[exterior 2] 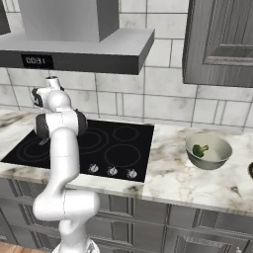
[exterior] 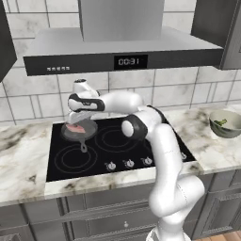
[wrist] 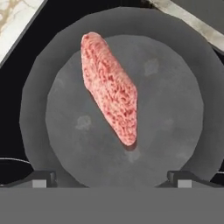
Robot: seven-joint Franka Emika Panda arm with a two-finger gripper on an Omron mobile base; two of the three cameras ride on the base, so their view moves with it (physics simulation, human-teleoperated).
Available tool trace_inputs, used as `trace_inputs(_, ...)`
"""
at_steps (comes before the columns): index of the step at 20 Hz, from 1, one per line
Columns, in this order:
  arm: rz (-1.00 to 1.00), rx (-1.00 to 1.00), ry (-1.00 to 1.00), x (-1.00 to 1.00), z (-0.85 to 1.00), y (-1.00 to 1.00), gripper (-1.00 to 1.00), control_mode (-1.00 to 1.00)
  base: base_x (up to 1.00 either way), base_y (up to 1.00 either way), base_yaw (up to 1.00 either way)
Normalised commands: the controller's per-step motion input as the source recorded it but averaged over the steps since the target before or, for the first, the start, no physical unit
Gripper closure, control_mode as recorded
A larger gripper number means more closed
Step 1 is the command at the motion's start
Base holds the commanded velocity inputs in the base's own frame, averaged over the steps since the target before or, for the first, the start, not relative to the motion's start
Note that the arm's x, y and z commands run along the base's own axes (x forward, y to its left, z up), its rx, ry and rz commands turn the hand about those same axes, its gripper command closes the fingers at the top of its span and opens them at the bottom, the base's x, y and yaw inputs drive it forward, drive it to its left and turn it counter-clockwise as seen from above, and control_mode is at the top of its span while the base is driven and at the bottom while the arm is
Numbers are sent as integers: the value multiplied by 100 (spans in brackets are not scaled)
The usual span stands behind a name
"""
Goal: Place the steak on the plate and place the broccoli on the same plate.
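The steak (wrist: 109, 87), a pinkish-red slab, lies in a round dark grey pan (wrist: 175, 109) on the black stovetop. From the left base view, the steak (exterior: 74, 127) shows in the pan (exterior: 87, 134) on the back left burner. My gripper (wrist: 111, 179) hangs just above the pan, open, its fingertips (wrist: 43, 178) spread wide on either side with nothing between them. The broccoli (exterior 2: 199, 149) sits inside a grey-beige bowl (exterior 2: 212, 158) on the counter right of the stove; it is the green broccoli (exterior: 220, 123) in the left base view. The plate's edge just shows at the right edge of the right base view.
The pan's handle (exterior: 84, 147) points toward the front of the stove. Knobs (exterior: 128, 163) line the stove's front edge. A range hood (exterior: 122, 52) hangs overhead, with marble counter (exterior 2: 188, 183) on both sides of the stove.
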Motion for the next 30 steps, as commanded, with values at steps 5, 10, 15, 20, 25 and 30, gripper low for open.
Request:
trace_inputs(5, 0, 0, 0, 27, -27, 18, -100, -100, 0, 0, 0)
trace_inputs(10, 0, 0, 0, 21, -24, 5, -100, -100, 0, 0, 0)
trace_inputs(15, 0, 0, 0, 21, -18, 0, -100, -100, 0, 0, 0)
trace_inputs(20, 0, 0, 0, 14, -11, 2, -100, -100, 0, 0, 0)
trace_inputs(25, 0, 0, 2, 0, -8, 6, -100, -100, 0, 0, 0)
trace_inputs(30, 0, 0, 3, 0, -12, 6, -100, -100, 0, 0, 0)
